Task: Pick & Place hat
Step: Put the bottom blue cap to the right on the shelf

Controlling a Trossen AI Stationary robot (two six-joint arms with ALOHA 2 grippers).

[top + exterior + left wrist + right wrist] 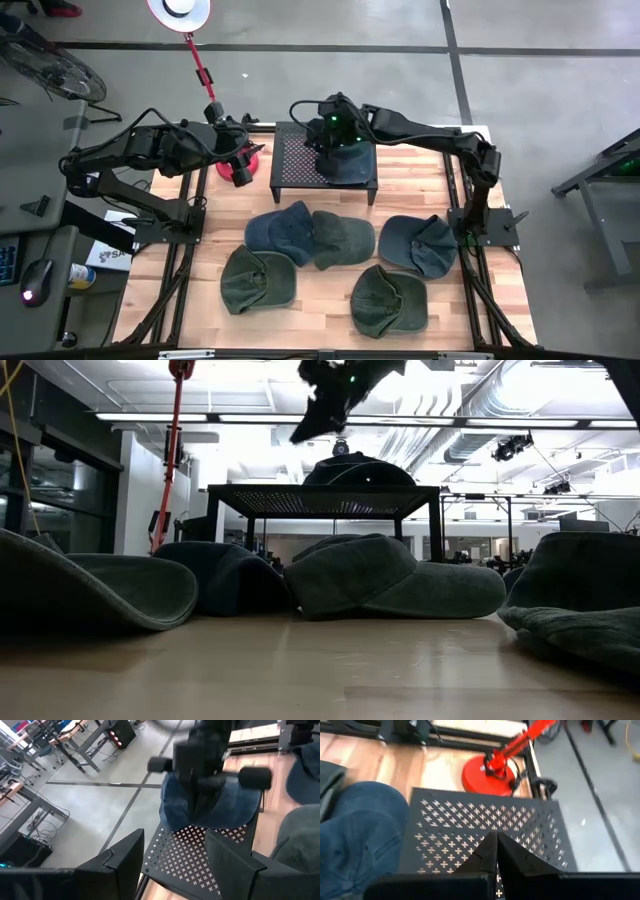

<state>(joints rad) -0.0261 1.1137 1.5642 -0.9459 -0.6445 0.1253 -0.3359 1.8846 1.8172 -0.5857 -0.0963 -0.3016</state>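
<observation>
Right gripper [494,851] closed and empty above the rack [300,160], blue hat [350,160] lying just beside it on the right half, left gripper [170,865] open, farther left.

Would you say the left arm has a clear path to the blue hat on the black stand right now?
Probably not yet: the right tool, shut and empty, hangs directly over the blue hat on the stand. The left tool waits open beside the stand.
</observation>
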